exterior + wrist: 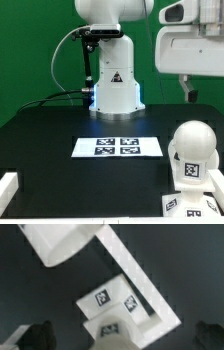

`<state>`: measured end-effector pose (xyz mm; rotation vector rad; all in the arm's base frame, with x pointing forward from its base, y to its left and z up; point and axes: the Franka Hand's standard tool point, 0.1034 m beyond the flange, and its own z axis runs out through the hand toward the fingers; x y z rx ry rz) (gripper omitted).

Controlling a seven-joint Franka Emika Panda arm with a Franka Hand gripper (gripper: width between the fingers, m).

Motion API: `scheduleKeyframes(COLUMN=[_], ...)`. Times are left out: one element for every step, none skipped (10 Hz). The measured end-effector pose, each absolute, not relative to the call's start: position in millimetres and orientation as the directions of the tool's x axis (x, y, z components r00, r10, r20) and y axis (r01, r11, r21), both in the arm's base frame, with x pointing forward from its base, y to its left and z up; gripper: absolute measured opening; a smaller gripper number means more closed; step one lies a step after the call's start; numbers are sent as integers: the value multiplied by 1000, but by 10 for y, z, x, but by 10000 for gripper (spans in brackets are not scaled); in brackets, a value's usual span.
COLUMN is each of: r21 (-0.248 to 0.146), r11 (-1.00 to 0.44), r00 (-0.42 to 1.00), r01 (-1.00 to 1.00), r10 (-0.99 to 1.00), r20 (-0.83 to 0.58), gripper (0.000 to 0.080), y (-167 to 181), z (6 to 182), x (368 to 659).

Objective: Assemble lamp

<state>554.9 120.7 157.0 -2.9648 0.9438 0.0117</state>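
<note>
The white round-headed bulb [192, 148] stands at the exterior view's right, with tags on its neck. A white block, the lamp base [196, 203], lies just in front of it at the frame's lower right corner. My gripper [187, 90] hangs open and empty just above the bulb. In the wrist view the gripper [122, 336] shows its dark fingers [35, 336] wide apart. The blurred tagged bulb head [112, 331] lies between them and close below. The tagged base [108, 300] is beside it. The cone shade is not clearly in view.
The marker board [118, 146] lies in the middle of the black table. A white rail [8, 190] borders the table's right and shows in the wrist view [130, 263]. A blurred white shape [58, 243] is beyond it. The robot's base [112, 85] stands behind.
</note>
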Motion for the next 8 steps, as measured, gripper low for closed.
scheduleKeyframes(r21=[-29,-24,-22,-24,-23,-22,-22,-27], r11=[-830,-868,-886,-883,-883,-883,-883,-910], r00=[830,869,886,883,883,883,883,910], r01=[-557,-495,-463,-469,-469,-469,-468,-414], r10=[-557,-496,-463,-469,-469,-469,-468,-414], r20=[-14,-6,-1,-1,-1,-2,-2,-9], gripper=[699,699,699,699,699,699,699,699], y=[1082,987,983,996,994,993,993,956], z=[1533,1483,1464,1470,1465,1460,1458,1432], x=[5440,5381,5365,5376,5374,5372,5372,5360])
